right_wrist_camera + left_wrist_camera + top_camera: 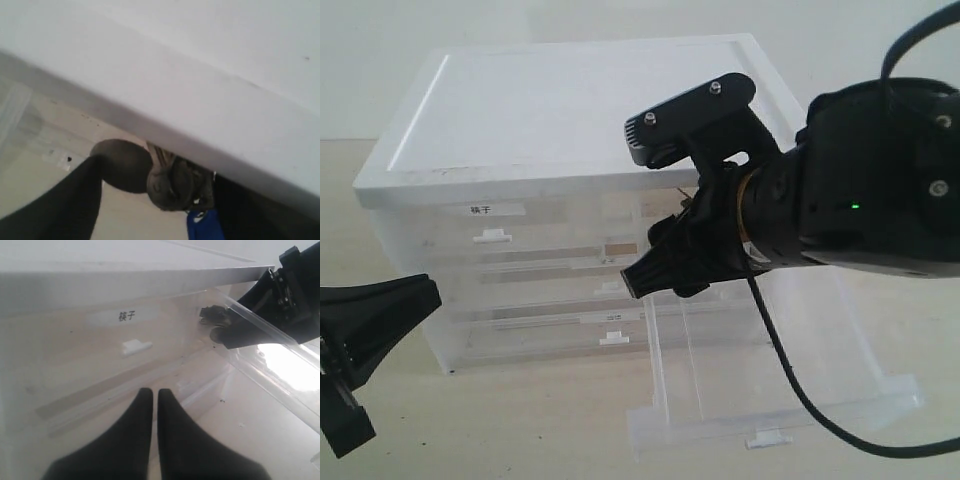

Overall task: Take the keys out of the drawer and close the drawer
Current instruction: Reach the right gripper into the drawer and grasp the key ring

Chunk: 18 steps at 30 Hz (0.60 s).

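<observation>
The translucent drawer (775,395) is pulled far out at the cabinet's lower right, its white tab handle (768,438) facing the front. My right gripper (642,277) hovers over the drawer's inner end, just under the cabinet's white top. In the right wrist view, that gripper (162,180) is closing on the keys (172,186), whose grey oval tag (122,165) and blue cap (205,225) show between its dark fingers (65,200). The left wrist view shows the keys (212,315) at that gripper's tip. My left gripper (420,295) (151,392) is shut and empty, low at the cabinet's left front.
The white-topped drawer cabinet (570,110) fills the middle. Its upper left drawer (127,316) has a bold two-character label and a white tab (492,236). Full-width drawers (550,325) lie below. The right arm's black cable (790,380) hangs across the open drawer.
</observation>
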Each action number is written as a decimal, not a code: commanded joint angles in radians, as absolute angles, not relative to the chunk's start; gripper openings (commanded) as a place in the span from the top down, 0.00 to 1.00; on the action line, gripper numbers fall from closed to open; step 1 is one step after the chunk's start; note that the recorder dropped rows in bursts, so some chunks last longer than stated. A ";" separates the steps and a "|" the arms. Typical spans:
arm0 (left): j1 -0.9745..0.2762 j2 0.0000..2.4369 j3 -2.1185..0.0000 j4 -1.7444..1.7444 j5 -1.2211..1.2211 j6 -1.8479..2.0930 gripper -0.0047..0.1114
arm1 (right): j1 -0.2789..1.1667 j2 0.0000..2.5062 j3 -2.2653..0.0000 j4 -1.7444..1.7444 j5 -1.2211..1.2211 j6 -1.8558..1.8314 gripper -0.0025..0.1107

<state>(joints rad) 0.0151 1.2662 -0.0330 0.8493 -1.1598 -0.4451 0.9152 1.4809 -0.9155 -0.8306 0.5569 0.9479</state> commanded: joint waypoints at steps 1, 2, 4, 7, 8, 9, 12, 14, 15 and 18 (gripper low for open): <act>0.018 1.269 -0.036 0.853 -1.177 -0.456 0.92 | 0.906 1.498 -0.915 -0.862 0.568 0.940 0.62; 0.018 1.269 -0.036 0.853 -1.177 -0.456 0.92 | 0.906 1.498 -0.915 -0.862 0.568 0.938 0.69; 0.018 1.269 -0.036 0.853 -1.177 -0.456 0.92 | 0.906 1.498 -0.915 -0.862 0.568 0.933 0.86; 0.018 1.269 -0.036 0.853 -1.177 -0.456 0.92 | 0.906 1.498 -0.915 -0.862 0.572 0.911 0.98; 0.018 1.269 -0.036 0.853 -1.177 -0.456 0.92 | 0.906 1.498 -0.915 -0.860 0.572 0.901 0.98; 0.018 1.269 -0.036 0.853 -1.177 -0.456 0.92 | 0.906 1.498 -0.915 -0.860 0.580 0.897 0.98; 0.018 1.269 -0.036 0.853 -1.177 -0.456 0.92 | 0.908 1.489 -0.915 -0.852 0.597 0.870 0.98; 0.018 1.269 -0.036 0.849 -1.177 -0.456 0.92 | 0.908 1.469 -0.915 -0.843 0.601 0.847 0.98; 0.018 1.269 -0.036 0.849 -1.177 -0.456 0.92 | 0.908 1.457 -0.915 -0.841 0.604 0.836 0.98; 0.018 1.269 -0.036 0.849 -1.179 -0.456 0.92 | 0.908 1.408 -0.915 -0.825 0.607 0.829 0.98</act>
<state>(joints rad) 0.0151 1.2662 -0.0330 0.8493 -1.1616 -0.4490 0.9152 1.4530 -0.9174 -0.8357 0.5782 0.8493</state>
